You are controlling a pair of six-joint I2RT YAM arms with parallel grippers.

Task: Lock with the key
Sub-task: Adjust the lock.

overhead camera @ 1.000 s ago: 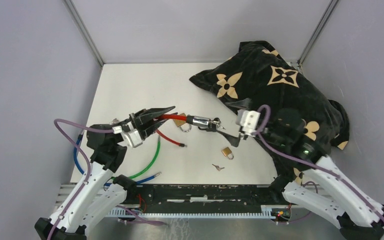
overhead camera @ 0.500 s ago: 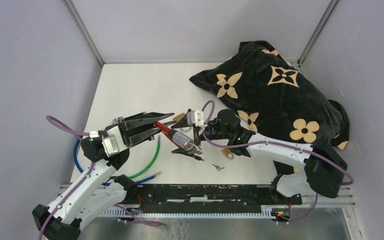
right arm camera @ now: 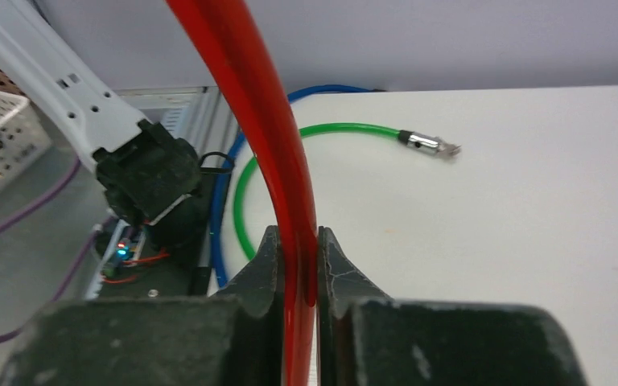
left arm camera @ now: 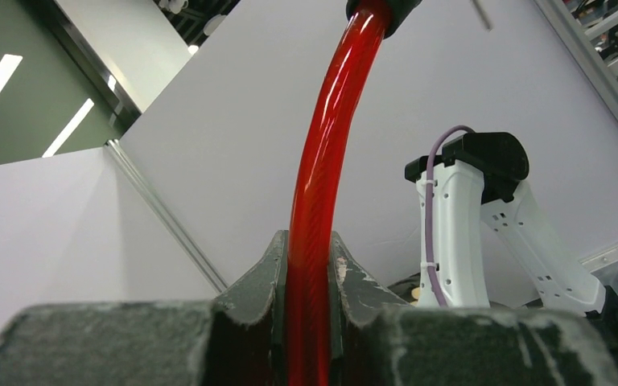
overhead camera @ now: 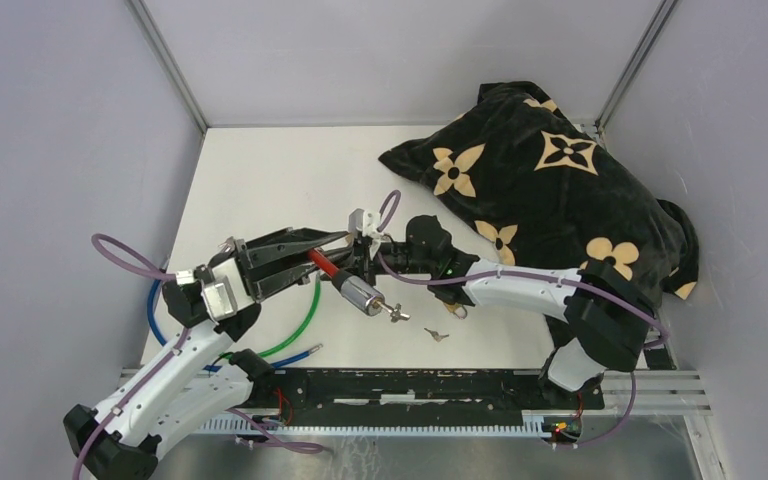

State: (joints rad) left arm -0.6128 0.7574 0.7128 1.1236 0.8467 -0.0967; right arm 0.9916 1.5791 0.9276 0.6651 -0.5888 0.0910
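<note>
My left pincer [left arm camera: 310, 265] is clenched on the red cable [left arm camera: 322, 161], which rises between the jaws and curves off toward the top of the left wrist view. My right pincer [right arm camera: 294, 265] is clamped on the same red cable [right arm camera: 257, 96], so both hold it near the middle of the overhead view, left pincer [overhead camera: 332, 243] well above right pincer [overhead camera: 365, 260]. Past my right grip the cable ends in the lock cylinder [overhead camera: 362, 295], a bright metal barrel slanting toward the lower right, with a small winged piece at its tip. A loose key [overhead camera: 437, 335] lies on the table [overhead camera: 260, 180] just below and right of the barrel. I judge the cable smooth-coated and springy, so it can twist or slide in my jaws, while the barrel looks like the heavy, rigid part and will sag and swing if held only by the cable. To lock it I would take the barrel itself across its body, and pinch the key by its flat head with the fingertips; it is thin, light and easy to flick away. A green cable [right arm camera: 290, 133] and a blue cable [right arm camera: 225, 185] lie at lower left, and a black flowered cushion [overhead camera: 560, 190] fills the upper right.
</note>
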